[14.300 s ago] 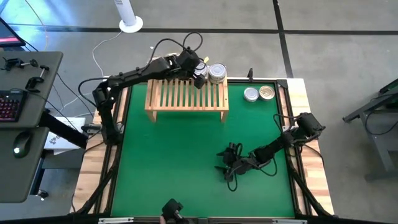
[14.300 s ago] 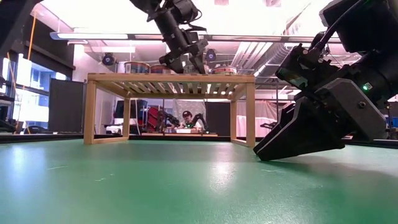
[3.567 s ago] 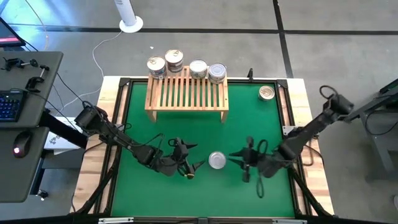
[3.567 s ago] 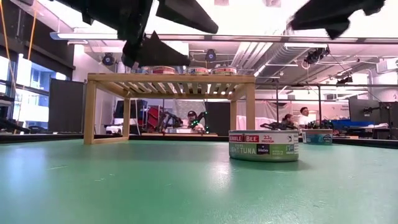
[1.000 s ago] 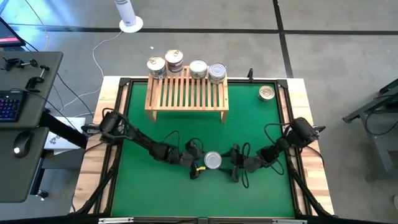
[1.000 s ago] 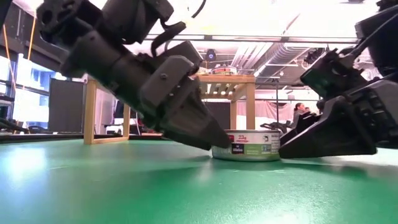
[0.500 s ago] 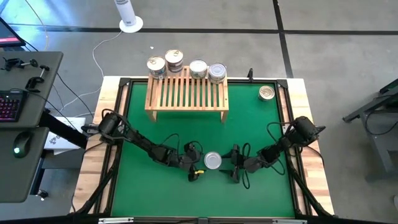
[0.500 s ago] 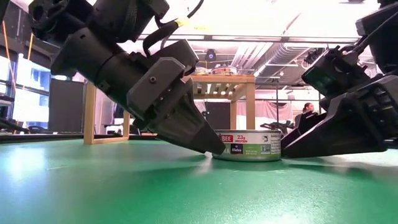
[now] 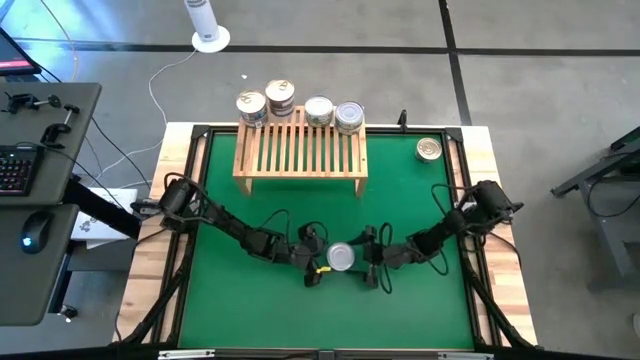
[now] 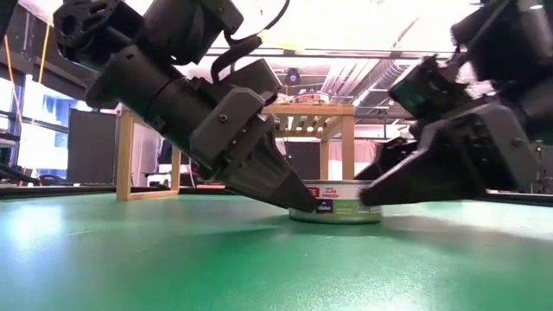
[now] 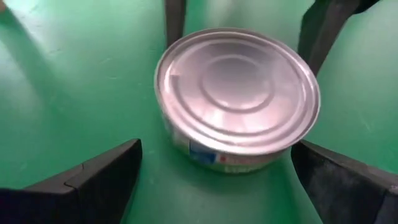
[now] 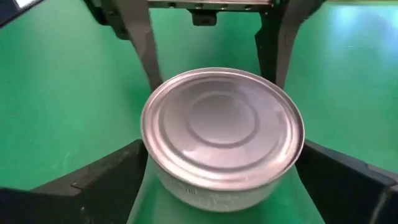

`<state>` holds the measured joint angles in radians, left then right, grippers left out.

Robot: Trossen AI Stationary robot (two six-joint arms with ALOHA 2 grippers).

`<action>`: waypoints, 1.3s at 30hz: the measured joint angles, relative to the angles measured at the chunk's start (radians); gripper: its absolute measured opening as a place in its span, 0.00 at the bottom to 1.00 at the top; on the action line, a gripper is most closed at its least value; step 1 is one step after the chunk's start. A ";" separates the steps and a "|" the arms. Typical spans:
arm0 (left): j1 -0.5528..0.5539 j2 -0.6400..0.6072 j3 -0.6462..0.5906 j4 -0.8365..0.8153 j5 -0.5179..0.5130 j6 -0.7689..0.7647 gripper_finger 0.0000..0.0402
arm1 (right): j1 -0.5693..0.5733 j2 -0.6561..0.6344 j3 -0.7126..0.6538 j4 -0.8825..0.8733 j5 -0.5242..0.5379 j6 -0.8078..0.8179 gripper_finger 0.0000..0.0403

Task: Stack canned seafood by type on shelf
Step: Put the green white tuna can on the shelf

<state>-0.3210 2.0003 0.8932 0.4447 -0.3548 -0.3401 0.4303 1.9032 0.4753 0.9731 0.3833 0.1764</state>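
Observation:
A silver-lidded tin of canned seafood [image 9: 341, 258] stands upright on the green mat [image 9: 260, 320], near the table's front middle. My left gripper [image 9: 322, 260] comes at it from the left, open, its fingers [image 11: 99, 180] apart from the tin on either side. My right gripper [image 9: 366, 260] comes from the right, open, with the tin [image 12: 222, 134] between its fingers. The light-wood shelf [image 9: 300, 150] stands at the far side. Several tins [image 9: 318, 110] sit in a row along the far edge of its slatted top. My right gripper has its two fingers [image 12: 112, 177] close beside the tin's side wall [image 12: 186, 190], slanting down from the table's right. Whether they touch it I cannot tell. The tin rests flat on the mat.
A gold-lidded tin [image 9: 429, 149] lies at the mat's far right corner. Open mat stretches between the shelf's legs and the two grippers. A desk with a keyboard [image 9: 15, 170] stands off the table's left side.
My right gripper has hardly shifted from its place, only rolled a little; its fingers now flank the tin and stand spread a little wider. The tin has come from the mat's far right to the front middle.

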 joint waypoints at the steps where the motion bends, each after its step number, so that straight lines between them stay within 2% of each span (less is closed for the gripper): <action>1: 0.004 0.000 0.000 0.001 0.005 0.006 0.99 | -0.009 0.000 0.013 -0.018 -0.023 -0.004 0.98; 6: 0.028 0.017 -0.001 0.034 0.041 0.037 0.99 | -0.047 0.000 0.071 -0.107 -0.073 -0.046 0.98; 11: 0.035 0.030 -0.001 0.066 0.041 0.043 0.99 | -0.076 0.000 0.086 -0.121 -0.141 -0.076 0.98; 21: 0.009 0.031 -0.002 0.070 0.012 0.022 0.99 | -0.062 -0.001 0.078 -0.124 -0.110 -0.058 0.89; 29: -0.038 0.024 0.004 0.003 -0.008 -0.078 0.99 | -0.017 0.000 0.078 -0.175 -0.042 -0.035 0.85; 35: -0.063 0.023 0.003 -0.015 -0.019 -0.100 0.99 | -0.008 0.000 0.078 -0.181 -0.044 0.017 0.80; 39: -0.064 0.023 0.003 -0.015 -0.022 -0.100 0.99 | -0.028 -0.001 0.078 -0.183 -0.107 0.046 0.80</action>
<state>-0.3851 2.0235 0.8963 0.4295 -0.3773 -0.4404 0.4026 1.9026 0.5537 0.7898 0.2763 0.2219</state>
